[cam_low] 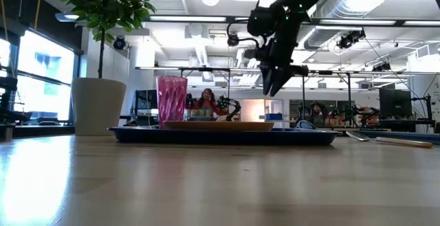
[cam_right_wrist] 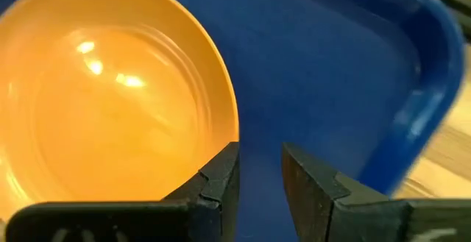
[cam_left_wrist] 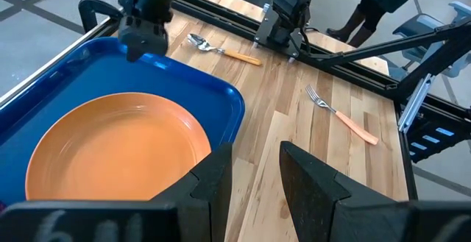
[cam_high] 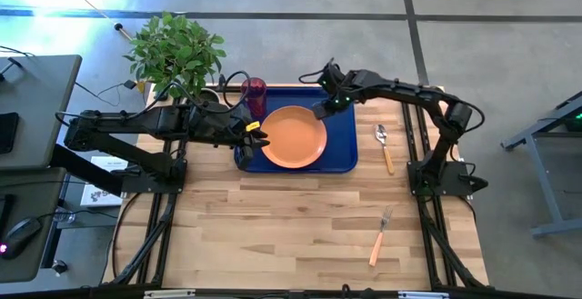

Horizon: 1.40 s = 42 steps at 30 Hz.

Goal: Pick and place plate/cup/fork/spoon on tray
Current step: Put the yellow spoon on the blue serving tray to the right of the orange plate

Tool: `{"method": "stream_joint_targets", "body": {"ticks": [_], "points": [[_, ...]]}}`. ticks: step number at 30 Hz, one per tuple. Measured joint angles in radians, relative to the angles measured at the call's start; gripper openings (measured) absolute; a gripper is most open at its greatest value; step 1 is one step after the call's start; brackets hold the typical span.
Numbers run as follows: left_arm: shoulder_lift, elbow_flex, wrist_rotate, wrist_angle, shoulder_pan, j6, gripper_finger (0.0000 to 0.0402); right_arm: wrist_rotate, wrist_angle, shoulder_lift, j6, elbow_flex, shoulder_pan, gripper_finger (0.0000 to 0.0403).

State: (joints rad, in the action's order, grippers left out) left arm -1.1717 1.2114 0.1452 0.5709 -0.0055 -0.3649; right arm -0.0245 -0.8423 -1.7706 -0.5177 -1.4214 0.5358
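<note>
The orange plate (cam_high: 294,136) lies flat in the dark blue tray (cam_high: 344,154), about in its middle. The dark red cup (cam_high: 255,90) stands upright at the tray's far left corner; it also shows in the low view (cam_low: 172,101). The spoon (cam_high: 385,144) lies on the table right of the tray, and the fork (cam_high: 382,235) lies near the table's near right. My left gripper (cam_high: 259,138) is open over the plate's left rim, above it (cam_left_wrist: 254,176). My right gripper (cam_high: 320,111) is open above the plate's far right rim (cam_right_wrist: 260,176) and hangs clear of the tray in the low view (cam_low: 273,82).
A potted plant (cam_high: 177,49) in a white pot (cam_low: 98,106) stands at the table's far left, beside the cup. The wooden table (cam_high: 273,226) stretches in front of the tray. People show in the room behind.
</note>
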Motion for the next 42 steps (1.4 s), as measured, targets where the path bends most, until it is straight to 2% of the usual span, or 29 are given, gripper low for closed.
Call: {"method": "stream_joint_targets", "body": {"ticks": [8, 13, 17, 25, 31, 37, 42], "points": [[0.0, 0.0, -0.004, 0.0, 0.0, 0.0, 0.0106, -0.164, -0.281, 0.01, 0.021, -0.063, -0.056, 0.0092], [0.0, 0.0, -0.004, 0.0, 0.0, 0.001, 0.0106, -0.257, -0.39, 0.067, -0.042, -0.029, -0.104, 0.0092], [0.0, 0.0, -0.004, 0.0, 0.0, 0.0, 0.0106, -0.302, -0.419, 0.168, -0.11, 0.057, -0.139, 0.0092], [0.0, 0.0, -0.004, 0.0, 0.0, 0.001, 0.0106, -0.297, -0.378, 0.477, -0.286, 0.346, -0.152, 0.0092], [0.0, 0.0, -0.004, 0.0, 0.0, 0.001, 0.0106, -0.284, -0.364, 0.666, -0.392, 0.475, -0.15, 0.0092], [0.0, 0.0, -0.004, 0.0, 0.0, 0.001, 0.0106, -0.26, -0.364, 0.781, -0.454, 0.562, -0.15, 0.0092], [0.0, 0.0, -0.004, 0.0, 0.0, 0.001, 0.0106, -0.211, -0.36, 0.814, -0.499, 0.623, -0.15, 0.0095]]}}
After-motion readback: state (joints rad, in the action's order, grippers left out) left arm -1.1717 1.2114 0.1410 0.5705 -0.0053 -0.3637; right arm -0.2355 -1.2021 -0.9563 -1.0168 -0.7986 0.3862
